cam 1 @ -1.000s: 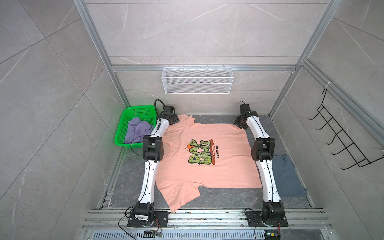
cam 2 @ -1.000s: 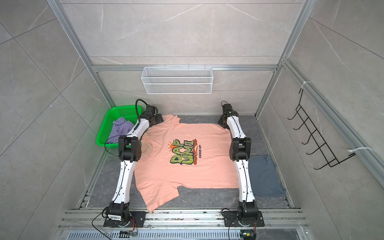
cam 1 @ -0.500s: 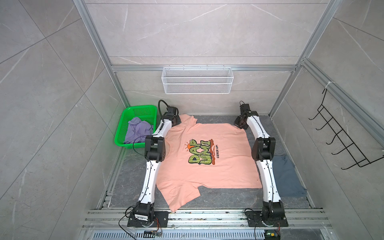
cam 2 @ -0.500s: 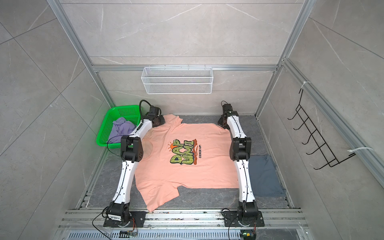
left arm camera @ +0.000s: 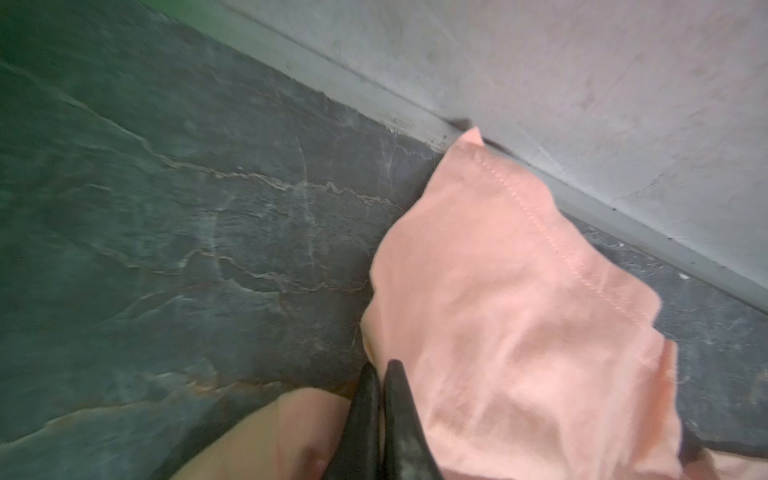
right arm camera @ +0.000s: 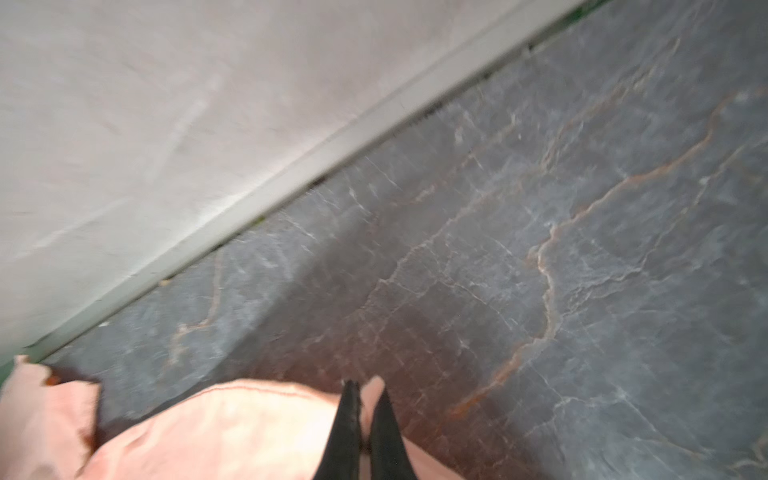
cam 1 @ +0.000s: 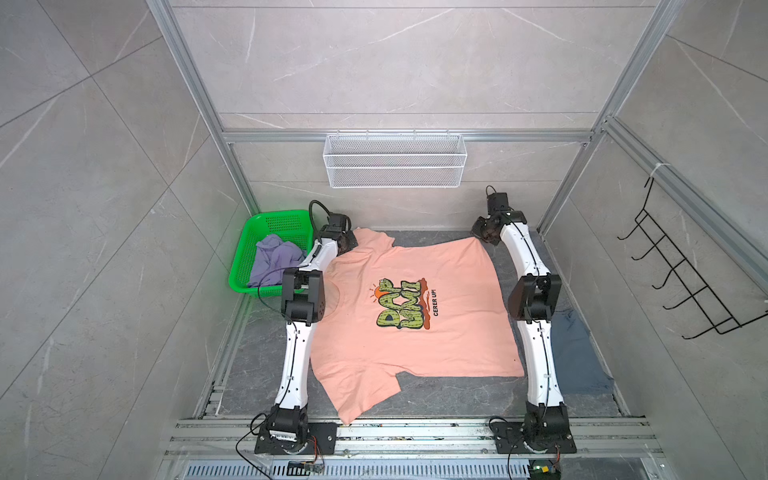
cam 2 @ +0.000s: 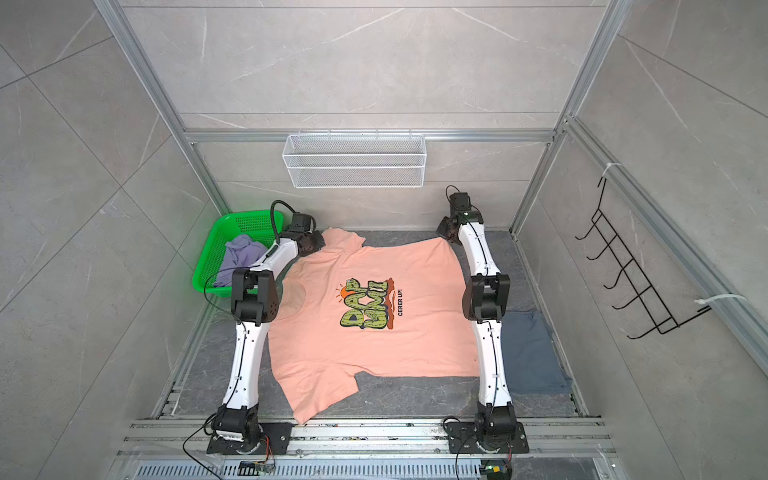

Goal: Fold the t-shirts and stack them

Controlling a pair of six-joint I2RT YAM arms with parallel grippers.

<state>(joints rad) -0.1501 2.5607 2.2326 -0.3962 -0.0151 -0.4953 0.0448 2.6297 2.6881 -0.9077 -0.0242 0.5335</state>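
By back wall (cam 1: 395, 212), jaws clamp peach shirt (cam 1: 415, 340) edge; narrow floor (cam 1: 432, 237) beyond.

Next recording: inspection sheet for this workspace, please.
Surface: dark stone-pattern surface, largely under cloth.
Job's things: peach t-shirt spread flat, print up; lavender t-shirt crumpled in the green basket; blue-grey t-shirt at the right edge, partly behind the right arm.
Clutter: only that basket, left rear corner.
Grippers: left gripper, jaws shut on the peach t-shirt's far sleeve; right gripper, jaws shut on its far hem corner.
Cables: black cable looping above the left wrist; loose leads at both bases.
Surroundings: wire basket on the back wall; hook rack on the right wall.
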